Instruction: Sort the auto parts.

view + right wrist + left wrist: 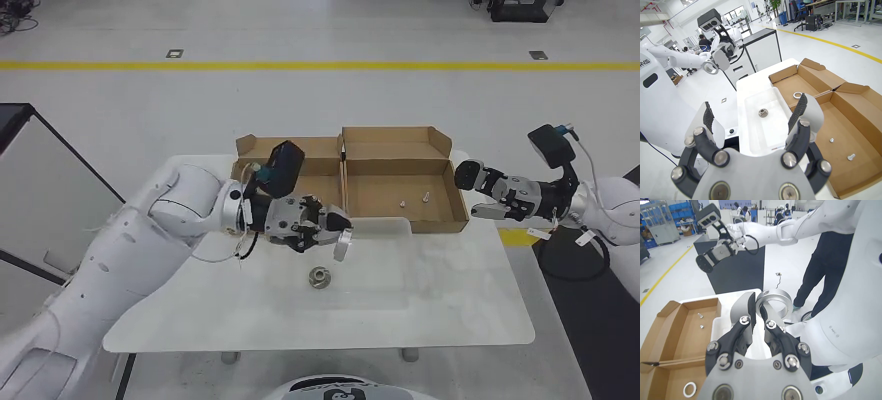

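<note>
Overhead camera looks down at the table (450, 300); cameras close behind left claw (757, 306), right claw (755, 99) share boxes (700, 304) beyond.

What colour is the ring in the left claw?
Silver metal. The ring in the left claw shows best in the left wrist view.

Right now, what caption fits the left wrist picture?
Left gripper grips a metal ring near two cardboard boxes.
</note>
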